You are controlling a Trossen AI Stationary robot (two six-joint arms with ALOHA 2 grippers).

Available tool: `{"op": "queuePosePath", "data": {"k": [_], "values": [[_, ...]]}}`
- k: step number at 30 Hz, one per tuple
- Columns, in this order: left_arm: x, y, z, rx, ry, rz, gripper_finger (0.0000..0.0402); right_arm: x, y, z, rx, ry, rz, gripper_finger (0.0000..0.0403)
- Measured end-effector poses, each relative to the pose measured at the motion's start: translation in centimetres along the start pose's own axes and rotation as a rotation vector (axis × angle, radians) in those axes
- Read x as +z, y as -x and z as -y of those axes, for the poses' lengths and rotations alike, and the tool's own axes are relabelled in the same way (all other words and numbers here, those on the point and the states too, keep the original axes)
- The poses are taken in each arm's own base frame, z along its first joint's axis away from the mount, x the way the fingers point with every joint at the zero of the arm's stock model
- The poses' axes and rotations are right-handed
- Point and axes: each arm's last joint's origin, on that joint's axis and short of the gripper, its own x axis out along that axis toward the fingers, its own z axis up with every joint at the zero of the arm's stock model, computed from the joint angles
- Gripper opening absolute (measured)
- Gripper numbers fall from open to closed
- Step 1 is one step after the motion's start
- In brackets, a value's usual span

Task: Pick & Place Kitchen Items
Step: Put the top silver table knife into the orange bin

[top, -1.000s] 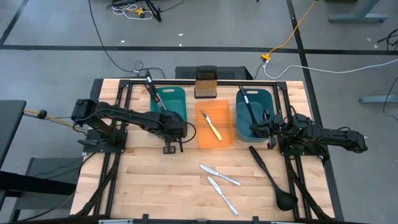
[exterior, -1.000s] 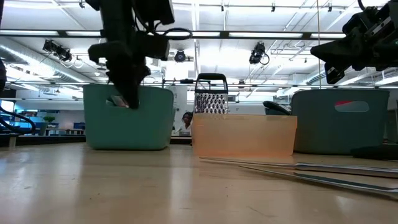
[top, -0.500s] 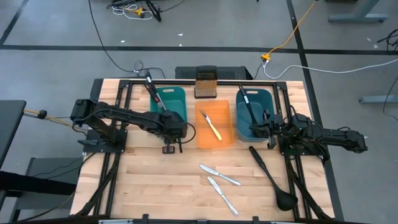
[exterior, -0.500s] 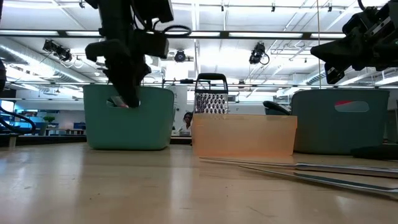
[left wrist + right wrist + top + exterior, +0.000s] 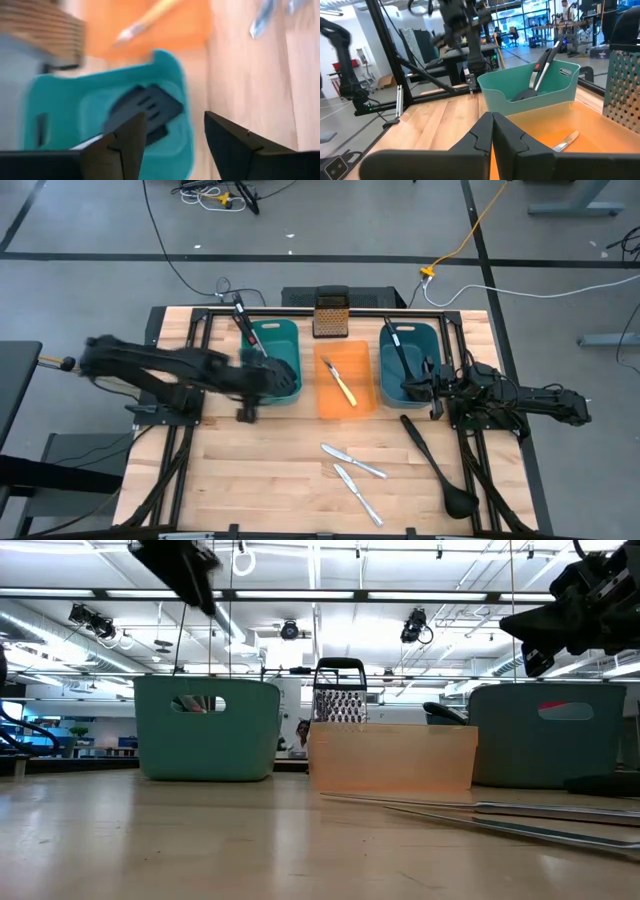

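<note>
My left gripper hangs open and high above the teal bin, blurred in the high view and at the low view's top. Black slotted spatula heads lie in that bin, and one handle leans over its far left rim. A yellow-handled knife lies in the orange bin. A black utensil stands in the blue bin. A black ladle and two silver knives lie on the table. My right gripper waits shut by the blue bin's near side.
A metal box grater stands upright at the far edge behind the orange bin. Black frame rails run along the far edge and both sides. Bare wood lies at the near left of the table.
My left gripper has risen from low in front of the teal bin to well above it. The spatula handle leaning on the bin's rim has kept its place.
</note>
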Motion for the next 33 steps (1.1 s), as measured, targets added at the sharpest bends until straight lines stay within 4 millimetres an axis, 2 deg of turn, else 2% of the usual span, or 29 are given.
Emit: {"op": "queuePosePath", "data": {"k": [3,6,9,11,16,19,25,29,33], "values": [[-3.3,2.8,-1.1,0.046,0.127,0.177,0.0172,0.0,0.0,0.0,-0.002,0.001,-0.003,0.0016],[-6.6,3.2,-1.3,-0.013,0.216,0.419,0.0119,0.0,-0.1,0.0,-0.001,0.003,-0.003,0.0016],[-9.9,2.0,-0.8,-0.126,0.255,0.614,0.0044,0.1,-0.1,0.0,-0.003,0.004,0.004,0.0016],[-11.5,1.2,-0.5,-0.147,0.309,0.725,0.0013,0.1,-0.1,0.0,-0.008,0.004,0.008,0.0016],[-15.1,-1.0,-0.2,-0.079,0.404,0.867,0.0017,0.1,-0.1,0.0,-0.008,-0.006,0.012,0.0016],[-16.2,-2.4,0.3,-0.065,0.355,0.894,0.0008,0.1,-0.1,0.0,-0.008,-0.001,0.015,0.0016],[-16.8,-4.0,1.0,-0.088,0.326,0.978,0.0007,0.3,-0.1,0.0,-0.006,0.006,0.026,0.0016],[-17.6,-5.7,1.6,-0.103,0.303,0.938,0.0004,0.2,-0.1,0.0,-0.006,0.007,0.025,0.0016],[-17.7,-6.1,1.8,-0.118,0.281,0.926,0.0008,0.3,-0.1,0.0,-0.007,0.018,0.026,0.0016]]}}
